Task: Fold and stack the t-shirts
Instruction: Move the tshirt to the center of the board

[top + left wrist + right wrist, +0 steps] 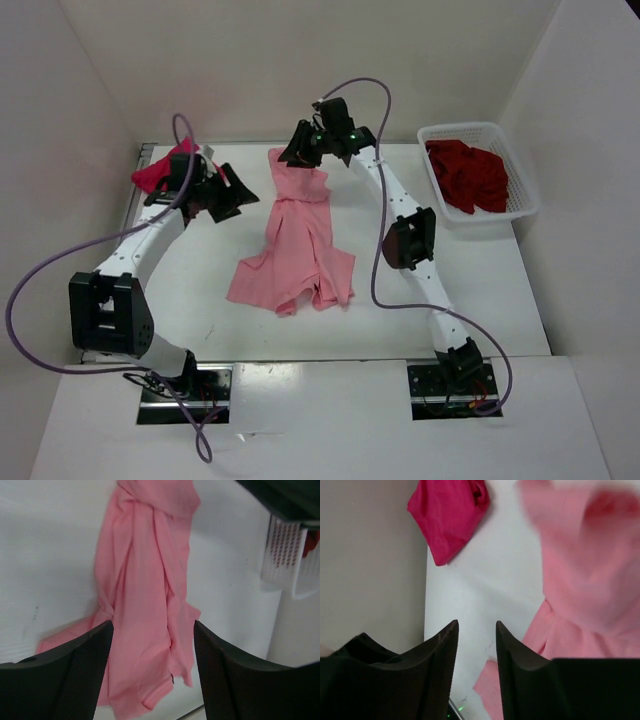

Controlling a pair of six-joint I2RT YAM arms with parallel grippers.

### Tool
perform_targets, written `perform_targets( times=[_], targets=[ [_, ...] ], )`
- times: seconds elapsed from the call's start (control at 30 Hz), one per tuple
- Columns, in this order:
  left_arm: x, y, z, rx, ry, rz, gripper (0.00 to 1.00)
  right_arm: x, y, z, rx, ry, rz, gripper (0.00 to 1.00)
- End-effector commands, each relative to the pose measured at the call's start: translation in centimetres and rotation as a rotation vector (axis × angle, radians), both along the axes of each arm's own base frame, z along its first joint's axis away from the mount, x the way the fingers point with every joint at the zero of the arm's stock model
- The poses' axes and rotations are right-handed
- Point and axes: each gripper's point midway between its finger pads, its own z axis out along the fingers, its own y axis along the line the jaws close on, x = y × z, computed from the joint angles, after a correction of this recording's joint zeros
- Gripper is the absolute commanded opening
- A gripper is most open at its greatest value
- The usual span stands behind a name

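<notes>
The light salmon pink t-shirt (295, 245) lies crumpled lengthwise in the middle of the table (200, 300), also filling the left wrist view (145, 595). My right gripper (292, 152) hovers over its far end; in its wrist view the jaws (477, 624) stand open with nothing between them, and the pink cloth (580, 580) looks blurred. My left gripper (240, 192) is open to the left of the shirt, its fingers (151, 625) empty. The crimson-pink t-shirt (158, 172) is bunched at the far left corner (449, 515). The dark red t-shirt (468, 176) lies in the basket.
The white lattice basket (524, 190) stands at the far right of the table, seen also in the left wrist view (282, 550). White walls close in on the left, back and right. Purple cables loop from both arms.
</notes>
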Motion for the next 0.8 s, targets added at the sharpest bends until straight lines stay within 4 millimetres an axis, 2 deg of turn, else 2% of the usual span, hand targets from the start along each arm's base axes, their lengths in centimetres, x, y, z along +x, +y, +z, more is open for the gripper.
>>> perform_targets(
  times=[0.0, 0.03, 0.07, 0.1, 0.13, 0.17, 0.2, 0.23, 0.27, 0.3, 0.33, 0.37, 0.4, 0.43, 0.47, 0.5, 0.53, 0.57, 0.6, 0.63, 0.67, 0.7, 0.73, 0.77],
  targets=[
    [0.0, -2.4, 0.8, 0.145, -0.065, -0.088, 0.72, -2.2, -3.7, 12.0, -0.058, -0.239, -0.048, 0.44],
    [-0.4, -4.2, 0.2, 0.162, -0.058, -0.133, 0.71, -2.4, -4.4, 12.2, -0.091, -0.246, -0.065, 0.46],
    [-0.7, -4.8, -0.9, 0.181, -0.033, -0.144, 0.70, -2.7, -5.9, 11.7, -0.142, -0.229, -0.075, 0.46],
    [-0.9, -5.6, -1.4, 0.190, -0.025, -0.173, 0.70, -3.2, -6.7, 13.1, -0.163, -0.255, -0.094, 0.46],
    [-1.3, -7.6, -2.2, 0.203, -0.018, -0.233, 0.69, -2.8, -8.3, 13.5, -0.207, -0.264, -0.149, 0.45],
    [-1.0, -8.7, -1.7, 0.215, -0.039, -0.257, 0.69, -3.2, -8.9, 14.1, -0.224, -0.273, -0.161, 0.42],
    [-1.2, -9.8, -1.9, 0.231, -0.042, -0.291, 0.67, -4.2, -10.1, 16.3, -0.219, -0.294, -0.183, 0.39],
    [-2.0, -12.0, -2.9, 0.265, -0.031, -0.368, 0.66, -4.6, -11.3, 18.0, -0.217, -0.318, -0.212, 0.32],
    [-1.6, -13.2, -2.0, 0.282, -0.064, -0.397, 0.66, -5.5, -11.7, 19.1, -0.219, -0.334, -0.209, 0.29],
    [-1.4, -13.9, -3.4, 0.322, -0.042, -0.419, 0.66, -7.8, -13.7, 24.1, -0.187, -0.424, -0.243, 0.26],
    [-1.7, -14.3, -4.1, 0.351, -0.019, -0.437, 0.66, -8.7, -15.2, 26.3, -0.178, -0.465, -0.284, 0.19],
    [-1.3, -14.2, -4.5, 0.361, -0.001, -0.414, 0.66, -9.2, -15.6, 24.5, -0.218, -0.425, -0.279, 0.16],
    [-0.9, -14.2, -4.6, 0.359, -0.013, -0.393, 0.66, -12.2, -18.1, 30.8, -0.134, -0.583, -0.336, 0.14],
    [-0.3, -13.7, -4.8, 0.338, -0.010, -0.355, 0.66, -13.3, -18.5, 31.1, -0.097, -0.605, -0.329, 0.14],
    [0.8, -12.1, -5.0, 0.316, -0.006, -0.302, 0.67, -12.8, -18.6, 24.2, -0.129, -0.470, -0.307, 0.13],
    [1.4, -11.6, -4.6, 0.280, -0.014, -0.282, 0.69, -13.3, -18.7, 23.9, -0.073, -0.470, -0.322, 0.13],
    [2.4, -10.9, -4.6, 0.255, -0.025, -0.259, 0.70, -14.8, -18.9, 22.1, -0.075, -0.423, -0.308, 0.13],
    [3.8, -9.4, -4.3, 0.249, -0.032, -0.231, 0.70, -15.8, -18.1, 14.6, -0.111, -0.256, -0.240, 0.13],
    [4.6, -8.8, -5.5, 0.271, 0.000, -0.226, 0.73, -16.3, -17.4, 11.5, -0.088, -0.178, -0.214, 0.15],
    [5.5, -8.3, -5.6, 0.292, 0.005, -0.220, 0.73, -19.0, -16.4, 5.4, -0.107, -0.047, -0.161, 0.18],
    [7.5, -8.0, -4.9, 0.320, -0.027, -0.224, 0.75, -20.1, -16.1, 3.1, -0.117, -0.008, -0.165, 0.25],
    [8.4, -8.0, -4.6, 0.337, -0.047, -0.223, 0.76, -21.2, -15.6, 1.4, -0.109, 0.039, -0.176, 0.27],
    [9.2, -7.7, -4.5, 0.365, -0.063, -0.212, 0.77, -23.4, -15.0, -1.4, -0.118, 0.083, -0.150, 0.29],
    [9.8, -7.6, -4.4, 0.387, -0.072, -0.216, 0.79, -24.1, -15.3, -2.8, -0.135, 0.104, -0.172, 0.34]
  ],
)
